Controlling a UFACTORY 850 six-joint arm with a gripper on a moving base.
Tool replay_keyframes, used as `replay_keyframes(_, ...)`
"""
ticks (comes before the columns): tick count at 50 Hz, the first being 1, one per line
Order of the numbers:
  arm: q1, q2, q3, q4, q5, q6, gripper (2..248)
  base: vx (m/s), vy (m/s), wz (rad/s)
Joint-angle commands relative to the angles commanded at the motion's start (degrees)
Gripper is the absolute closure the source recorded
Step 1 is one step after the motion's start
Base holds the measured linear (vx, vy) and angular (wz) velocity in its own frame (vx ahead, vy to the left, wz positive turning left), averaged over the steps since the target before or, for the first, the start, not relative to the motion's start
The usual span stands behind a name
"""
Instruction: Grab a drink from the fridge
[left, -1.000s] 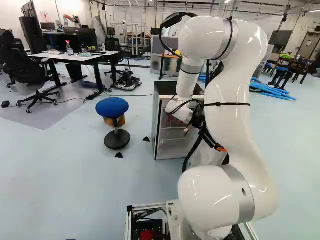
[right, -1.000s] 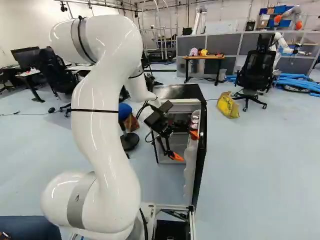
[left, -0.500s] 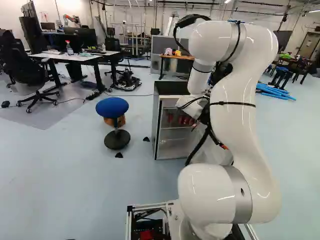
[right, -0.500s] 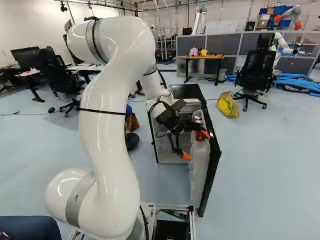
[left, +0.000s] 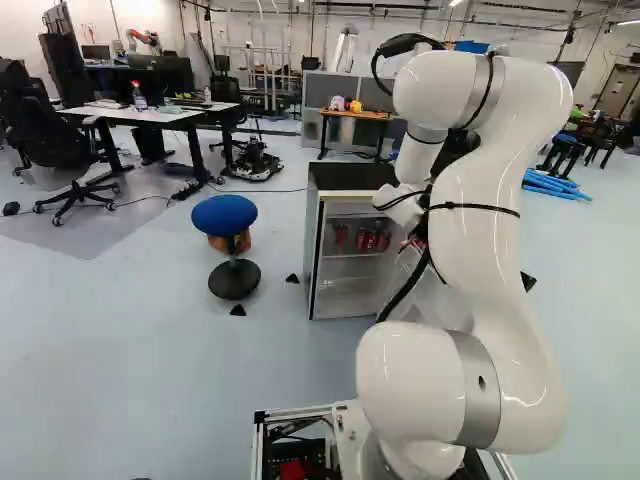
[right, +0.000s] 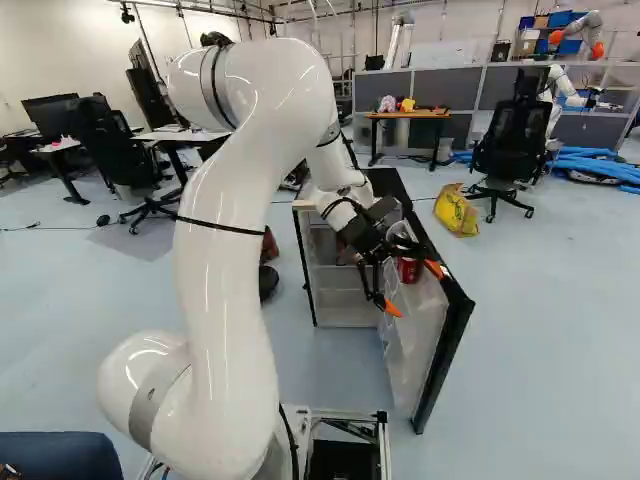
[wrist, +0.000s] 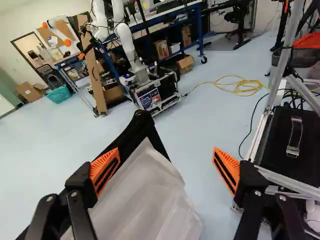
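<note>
Gripper at the fridge door, fingers spread wide; one overlaps the door's black edge, contact unclear. Door swung out to the right of the fridge. Red cans on fridge shelf; another red can by door's inner side, near gripper.

Up goes the white arm, elbow bent high above the pincer, forearm angling down to the wrist just behind it! And the pincer's fingers stand wide apart, orange pads facing each other!
</note>
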Motion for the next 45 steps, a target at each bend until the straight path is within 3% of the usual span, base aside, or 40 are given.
replay_keyframes(29, -6.38, -3.06, -7.61, -4.84, -4.15, 0.00, 3, 0.000, 0.000, 0.000)
replay_keyframes(45, -8.75, -4.65, -11.07, -8.79, -6.67, 0.00, 3, 0.000, 0.000, 0.000)
